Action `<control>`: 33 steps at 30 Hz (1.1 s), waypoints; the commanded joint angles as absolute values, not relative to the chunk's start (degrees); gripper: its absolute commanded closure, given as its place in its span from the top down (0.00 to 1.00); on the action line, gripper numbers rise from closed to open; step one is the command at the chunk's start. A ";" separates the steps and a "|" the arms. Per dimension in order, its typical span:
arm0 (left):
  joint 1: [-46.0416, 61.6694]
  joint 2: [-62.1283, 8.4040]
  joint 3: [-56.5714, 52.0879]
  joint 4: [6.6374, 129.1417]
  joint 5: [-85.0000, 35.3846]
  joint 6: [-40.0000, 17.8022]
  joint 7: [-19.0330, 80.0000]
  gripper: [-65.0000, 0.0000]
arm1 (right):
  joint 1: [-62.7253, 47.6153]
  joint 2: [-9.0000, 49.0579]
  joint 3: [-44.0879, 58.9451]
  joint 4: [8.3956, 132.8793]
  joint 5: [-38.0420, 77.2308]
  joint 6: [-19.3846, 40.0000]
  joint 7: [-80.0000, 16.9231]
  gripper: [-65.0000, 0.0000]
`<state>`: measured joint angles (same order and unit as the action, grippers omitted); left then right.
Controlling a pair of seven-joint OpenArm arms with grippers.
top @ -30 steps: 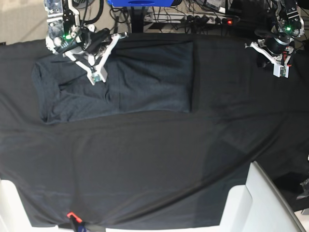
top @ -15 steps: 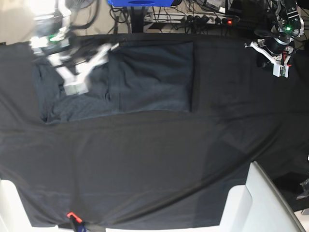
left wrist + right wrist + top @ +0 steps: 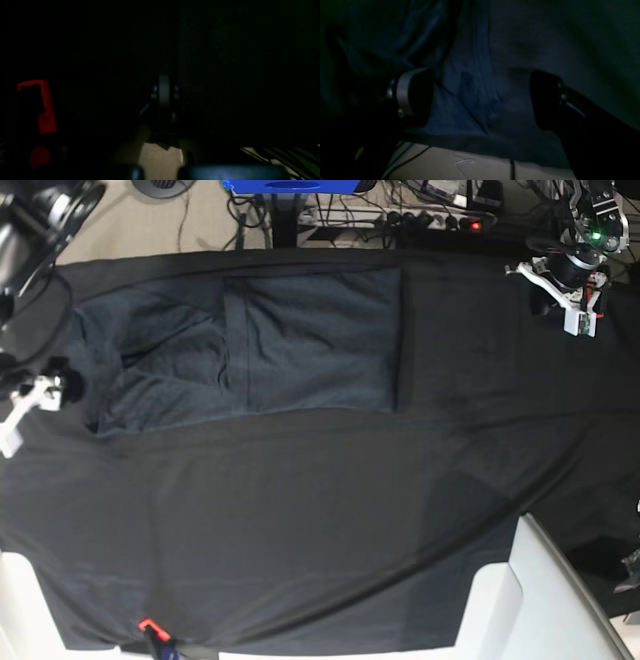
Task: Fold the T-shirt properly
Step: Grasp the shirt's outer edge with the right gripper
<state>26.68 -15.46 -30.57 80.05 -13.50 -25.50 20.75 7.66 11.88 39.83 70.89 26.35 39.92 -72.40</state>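
The T-shirt [image 3: 250, 345] lies folded flat on the far left part of the black table cloth [image 3: 330, 520], its right edge straight, its left part creased. Cables and a power strip [image 3: 430, 220] run along the floor beyond the far edge. The right gripper [image 3: 480, 100] hangs at the table's left edge beside the shirt, fingers spread wide, grasping nothing. The left gripper [image 3: 580, 325] sits at the far right corner, fingers clenched, empty. The near half of the cloth lies bare.

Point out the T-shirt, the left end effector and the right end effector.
T-shirt [image 3: 310, 340]: base view, flat folded body panel.
left end effector [image 3: 577, 323]: base view, white fingertips, shut.
right end effector [image 3: 480, 100]: right wrist view, gap between open fingers.
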 commanded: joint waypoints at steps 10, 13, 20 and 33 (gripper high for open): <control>27.47 -16.40 -30.99 80.84 -13.85 -25.27 19.74 0.00 | 8.48 17.89 39.52 55.08 36.00 40.00 -67.21 0.89; 27.47 -16.40 -30.81 80.84 -13.85 -25.27 19.74 0.00 | 8.40 17.54 37.49 54.11 36.18 40.00 -67.21 0.89; 27.56 -16.31 -30.99 80.84 -13.85 -25.27 19.74 0.00 | 6.73 15.08 33.01 54.37 36.18 40.00 -67.74 0.88; 27.21 -16.31 -30.73 80.84 -13.85 -25.27 19.74 0.00 | 2.07 10.68 26.77 60.26 36.18 40.00 -69.76 0.88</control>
